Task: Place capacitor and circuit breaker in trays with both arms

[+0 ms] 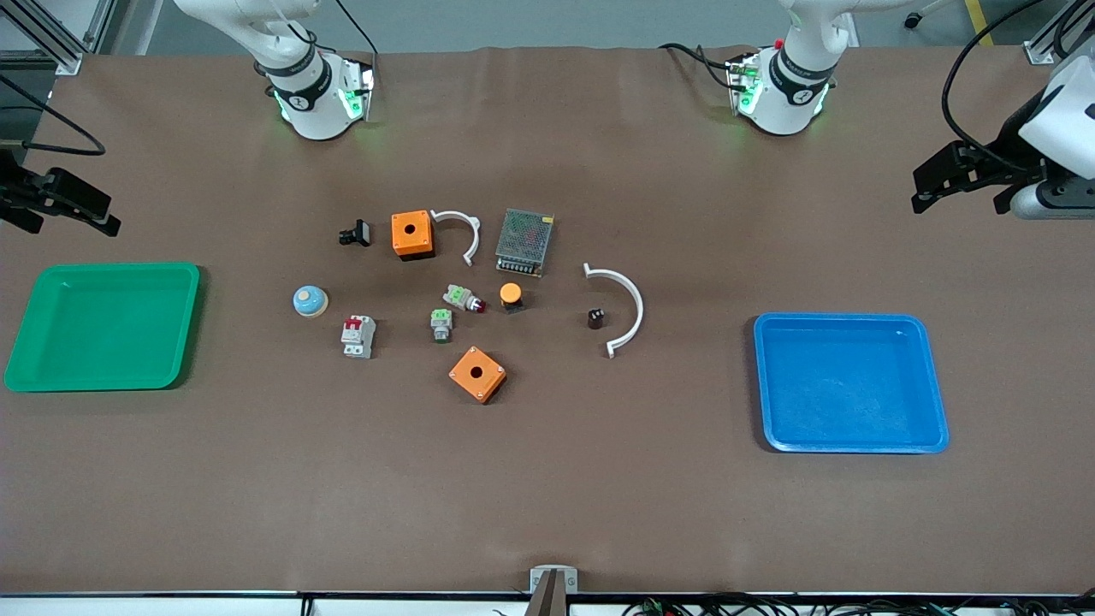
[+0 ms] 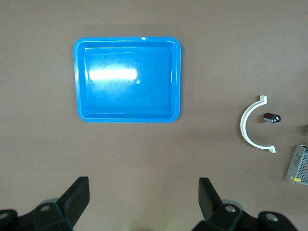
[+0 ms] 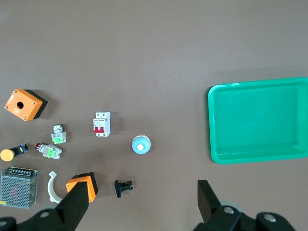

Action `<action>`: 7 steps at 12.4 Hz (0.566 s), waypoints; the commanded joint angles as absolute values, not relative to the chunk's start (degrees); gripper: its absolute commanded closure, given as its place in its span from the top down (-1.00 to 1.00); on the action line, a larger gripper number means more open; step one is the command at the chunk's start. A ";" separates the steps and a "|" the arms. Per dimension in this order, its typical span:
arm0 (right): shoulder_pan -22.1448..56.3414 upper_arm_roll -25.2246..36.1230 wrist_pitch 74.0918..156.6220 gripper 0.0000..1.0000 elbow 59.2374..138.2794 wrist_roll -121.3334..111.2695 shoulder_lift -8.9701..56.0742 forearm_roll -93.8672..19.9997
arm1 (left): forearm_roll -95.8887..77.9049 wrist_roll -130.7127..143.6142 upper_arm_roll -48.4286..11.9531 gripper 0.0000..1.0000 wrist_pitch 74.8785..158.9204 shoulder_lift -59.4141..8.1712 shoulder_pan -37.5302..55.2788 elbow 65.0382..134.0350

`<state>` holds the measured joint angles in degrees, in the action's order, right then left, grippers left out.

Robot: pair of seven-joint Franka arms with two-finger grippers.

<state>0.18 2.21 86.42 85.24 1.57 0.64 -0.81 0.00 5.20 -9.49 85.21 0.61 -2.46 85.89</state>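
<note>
The capacitor point(image 1: 596, 317), a tiny black cylinder with a pale end, lies inside a white curved clip point(image 1: 623, 308); it also shows in the left wrist view point(image 2: 271, 117). The circuit breaker point(image 1: 358, 335), a light-grey block with red levers, lies nearer the right arm's end and also shows in the right wrist view point(image 3: 101, 124). My left gripper point(image 1: 962, 184) hangs open and empty high over the table top. My right gripper point(image 1: 64, 210) hangs open and empty high over the table top.
An empty blue tray point(image 1: 851, 381) sits toward the left arm's end and an empty green tray point(image 1: 103, 325) toward the right arm's end. Between them lie two orange boxes point(image 1: 411, 233) point(image 1: 477, 373), a mesh power supply point(image 1: 523, 242), an orange-capped button point(image 1: 511, 296) and green-topped parts point(image 1: 441, 324).
</note>
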 commanded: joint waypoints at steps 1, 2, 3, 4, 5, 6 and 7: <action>-0.79 1.58 85.69 1.00 83.50 1.23 1.58 -0.18 | 0.00 5.19 -9.75 1.00 84.20 -0.35 -2.28 84.81; -0.79 1.50 85.69 1.00 83.50 1.23 1.58 -0.18 | 0.00 5.36 -9.67 1.00 84.20 -0.61 -2.20 84.81; -0.79 1.58 85.69 1.00 83.50 1.23 1.58 -0.26 | 0.09 5.45 -9.75 1.00 84.20 -1.31 -2.20 84.64; -0.79 1.58 85.69 1.00 83.50 1.32 1.58 -0.26 | 0.09 5.45 -9.84 1.00 84.20 -2.71 -2.11 83.68; -0.79 1.50 85.78 1.00 83.50 1.32 1.67 -0.44 | 0.09 5.45 -9.93 1.00 84.20 -3.86 -2.11 83.50; -0.70 1.49 85.78 1.00 83.50 1.32 1.76 -0.61 | 0.00 5.62 -10.02 1.00 84.20 -4.65 -2.02 83.58; -0.62 1.41 85.78 1.00 83.50 1.32 2.19 -0.62 | -0.52 5.54 -10.37 1.00 84.29 -6.31 -1.93 83.58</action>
<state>0.18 2.19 86.42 85.23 1.57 0.73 -0.81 0.00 5.20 -9.79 85.22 -3.31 -2.24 85.58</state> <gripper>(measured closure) 0.000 0.000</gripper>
